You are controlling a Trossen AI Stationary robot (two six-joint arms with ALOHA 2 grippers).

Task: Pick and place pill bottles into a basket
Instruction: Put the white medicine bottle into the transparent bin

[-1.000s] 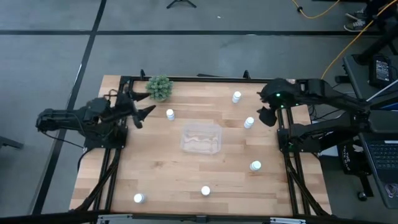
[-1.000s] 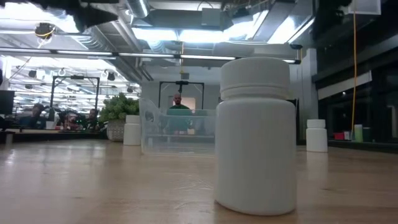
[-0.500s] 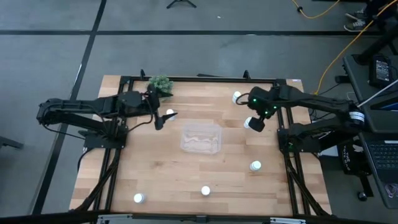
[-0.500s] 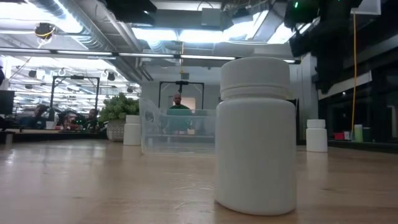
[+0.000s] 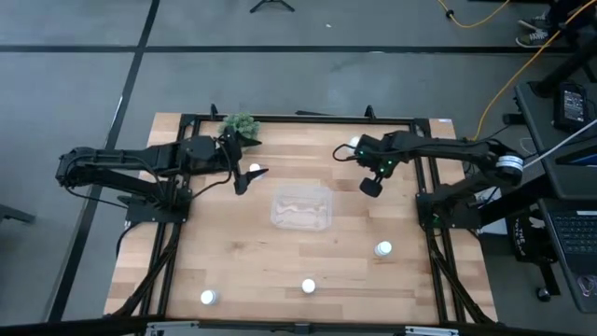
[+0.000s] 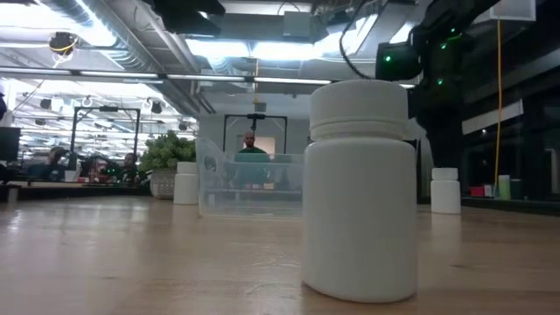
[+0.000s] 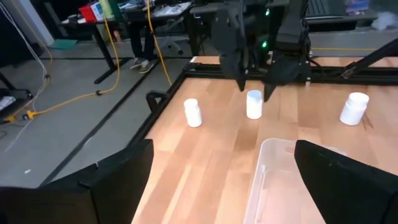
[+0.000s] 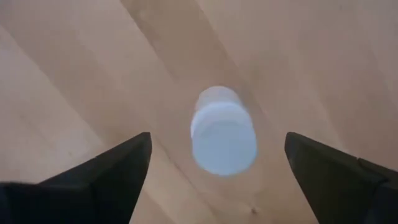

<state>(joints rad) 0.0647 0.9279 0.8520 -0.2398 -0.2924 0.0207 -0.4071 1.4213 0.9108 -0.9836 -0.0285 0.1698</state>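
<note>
My right gripper point(image 5: 372, 182) is open and points down over a white pill bottle point(image 8: 222, 134). Its fingers stand on either side of the bottle without touching it, as the left wrist view point(image 7: 254, 104) also shows. My left gripper point(image 5: 248, 177) is open high above another bottle point(image 5: 254, 169) near the plant. The clear basket point(image 5: 301, 207) sits at the table's middle, between the two grippers. Other bottles stand upright at the far right point(image 5: 354, 144), the right point(image 5: 383, 248), the near edge point(image 5: 308, 286) and the near left point(image 5: 208, 297).
A green bushy plant point(image 5: 241, 127) stands at the far edge, close to my left arm. The low view is filled by the near bottle point(image 6: 359, 188), with the basket point(image 6: 249, 184) behind it. Black frame rails run along the table's left, right and far edges.
My left gripper has swung from the table's left edge toward the bottle by the plant, then stopped there. My right gripper has moved toward the table's left and down over the bottle on the right of the basket, which it now covers in the high view.
</note>
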